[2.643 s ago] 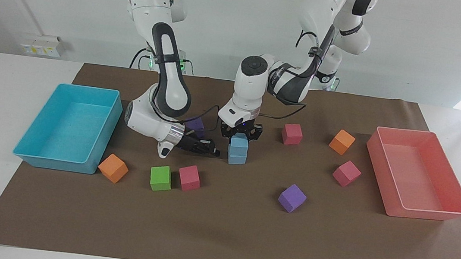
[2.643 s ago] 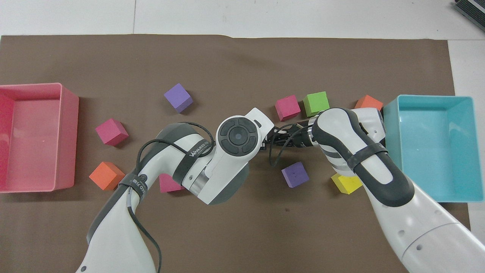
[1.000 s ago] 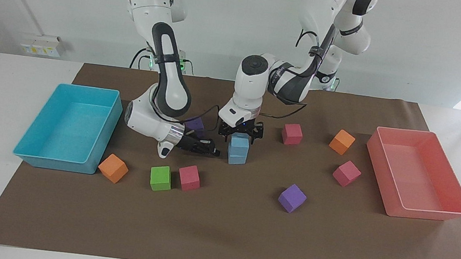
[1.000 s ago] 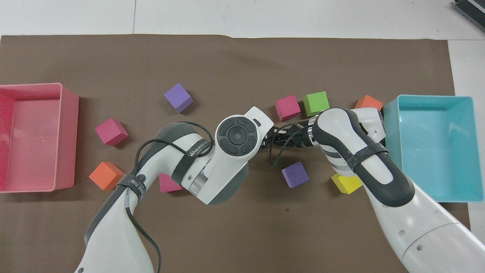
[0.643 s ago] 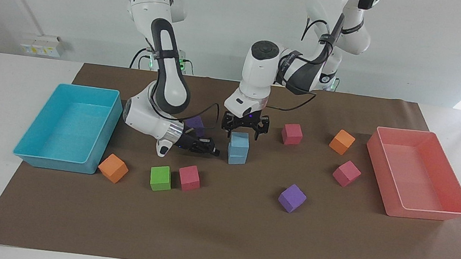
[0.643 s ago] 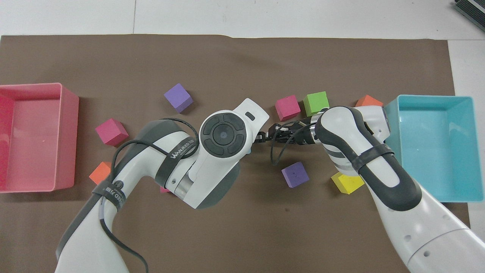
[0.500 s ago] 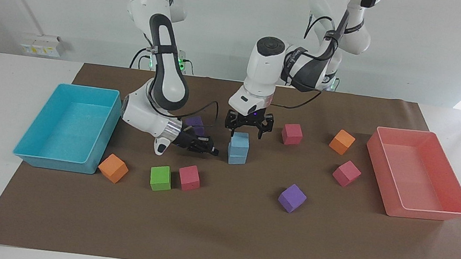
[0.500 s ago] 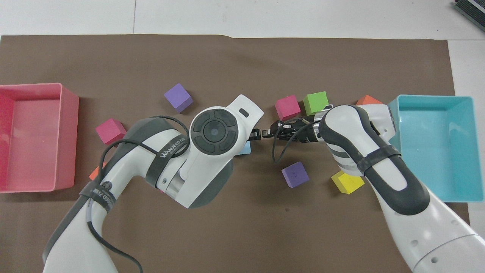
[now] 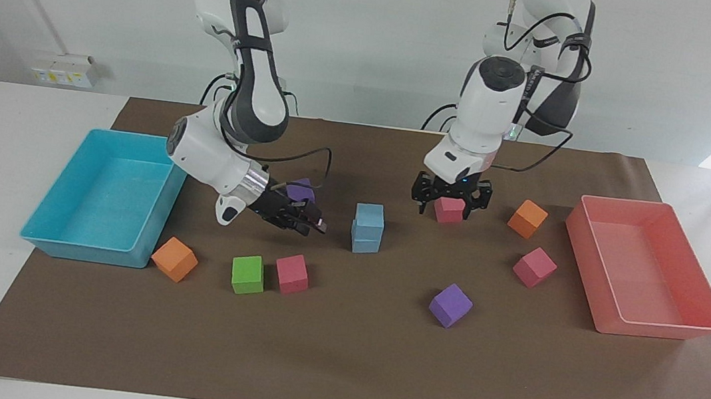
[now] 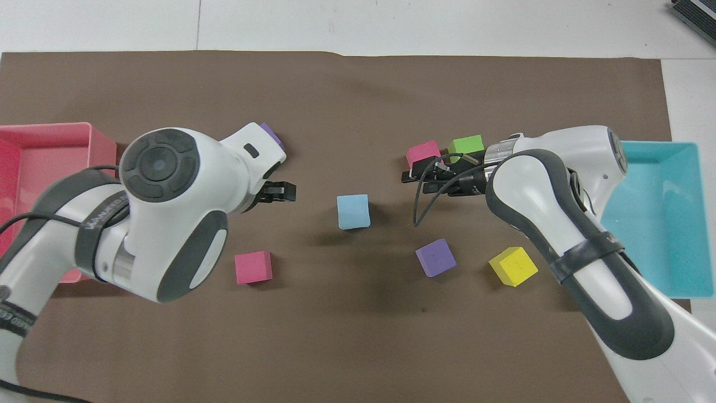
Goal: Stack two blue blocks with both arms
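Note:
The two blue blocks stand stacked mid-mat, the upper blue block [image 9: 370, 215] square on the lower blue block [image 9: 366, 241]; from above only the upper block's top [image 10: 353, 211] shows. Neither gripper touches them. My left gripper [image 9: 450, 204] hangs open and empty over bare mat, toward the left arm's end of the stack. In the overhead view only a black part of the left gripper [image 10: 278, 192] shows under the wrist. My right gripper [image 9: 315, 222] [image 10: 412, 172] hovers low over the mat beside the stack, toward the right arm's end, open and empty.
A turquoise tray [image 9: 55, 247] lies at the right arm's end, a pink tray [image 9: 649, 323] at the left arm's end. Loose blocks: orange [image 9: 174, 259], green [image 9: 248, 274], pink [image 9: 291, 274], purple [image 9: 450, 305], pink [image 9: 534, 267], orange [image 9: 527, 218], pink, purple [image 9: 299, 190], yellow [image 10: 513, 266].
The left gripper lifted off the upper blue block and swung away toward its own end. The right arm drew back from the stack and its gripper opened. The stack stayed standing.

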`<state>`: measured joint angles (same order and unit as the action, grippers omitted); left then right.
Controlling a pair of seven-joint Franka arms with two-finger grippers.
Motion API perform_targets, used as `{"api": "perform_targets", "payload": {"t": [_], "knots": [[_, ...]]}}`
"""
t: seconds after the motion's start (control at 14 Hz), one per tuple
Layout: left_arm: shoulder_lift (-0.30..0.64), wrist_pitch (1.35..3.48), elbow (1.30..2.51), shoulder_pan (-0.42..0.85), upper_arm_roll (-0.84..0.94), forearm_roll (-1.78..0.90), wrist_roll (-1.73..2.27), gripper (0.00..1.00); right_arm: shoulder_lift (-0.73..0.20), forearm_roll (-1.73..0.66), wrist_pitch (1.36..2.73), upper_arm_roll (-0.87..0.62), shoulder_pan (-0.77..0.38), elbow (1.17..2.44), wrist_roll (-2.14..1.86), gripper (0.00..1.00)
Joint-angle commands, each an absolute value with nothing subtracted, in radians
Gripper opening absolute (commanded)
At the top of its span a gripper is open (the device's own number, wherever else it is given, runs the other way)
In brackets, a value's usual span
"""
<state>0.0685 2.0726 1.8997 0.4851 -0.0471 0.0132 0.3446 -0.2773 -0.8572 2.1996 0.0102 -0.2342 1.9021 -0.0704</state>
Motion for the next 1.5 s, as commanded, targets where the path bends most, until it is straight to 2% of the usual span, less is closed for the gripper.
{"api": "perform_targets", "payload": {"t": [0.0,0.21,0.5,0.71,1.07,1.29,1.43], "knots": [[-0.023,2.059,1.983,0.388,-0.037,0.014,0.212,1.00,-0.232,-0.694,2.192,0.002,-0.216,1.904,0.027,1.00],[-0.029,2.002,1.909,0.293,-0.043,0.009,0.066,1.00,-0.212,-0.473,2.187,0.003,-0.213,1.904,0.043,1.00],[0.003,1.862,1.725,0.232,-0.044,0.006,0.009,1.00,-0.163,-0.172,2.065,0.005,-0.166,1.870,0.083,1.00],[0.060,1.763,1.579,0.219,-0.046,0.008,0.006,1.00,-0.160,-0.120,1.950,0.006,-0.094,1.784,0.127,1.00],[0.146,1.617,1.373,0.154,-0.051,0.006,-0.110,1.00,-0.072,-0.049,1.942,0.012,-0.025,1.775,0.129,1.00],[0.086,1.598,1.406,0.120,-0.051,0.005,-0.137,1.00,0.006,0.001,1.898,0.012,-0.025,1.764,0.129,1.00],[-0.001,1.598,1.530,0.115,-0.052,0.005,-0.135,1.00,0.050,0.008,1.847,0.014,-0.025,1.753,0.129,1.00]]}}
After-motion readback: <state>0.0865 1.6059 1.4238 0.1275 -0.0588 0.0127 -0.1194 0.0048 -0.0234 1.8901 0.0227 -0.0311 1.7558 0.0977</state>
